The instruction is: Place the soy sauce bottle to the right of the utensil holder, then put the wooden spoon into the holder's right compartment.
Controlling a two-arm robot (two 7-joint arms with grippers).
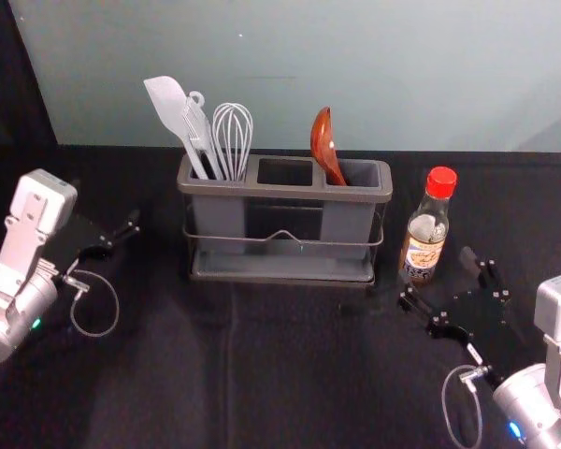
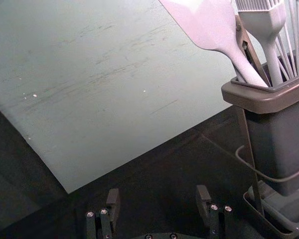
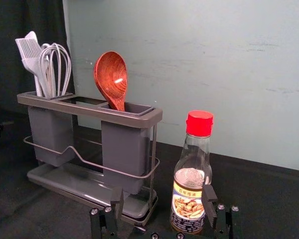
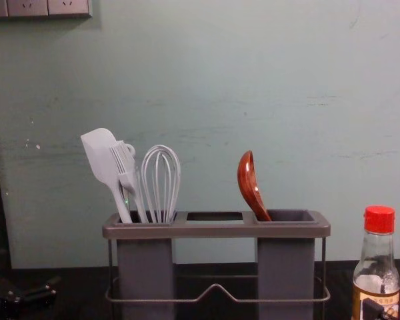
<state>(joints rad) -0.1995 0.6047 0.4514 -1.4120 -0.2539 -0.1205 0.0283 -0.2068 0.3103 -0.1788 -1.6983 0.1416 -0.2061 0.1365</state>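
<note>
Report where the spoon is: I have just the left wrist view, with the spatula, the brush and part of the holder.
Observer: The spoon is in the right compartment of the holder, bowl up.
Operator: Give me the bottle's position.
Observer: The bottle stands upright to the right of the holder, with a gap between them.
Operator: Then tell me whether the right gripper has hold of it.
Observer: No, the right gripper is open, its fingertips well apart.
</note>
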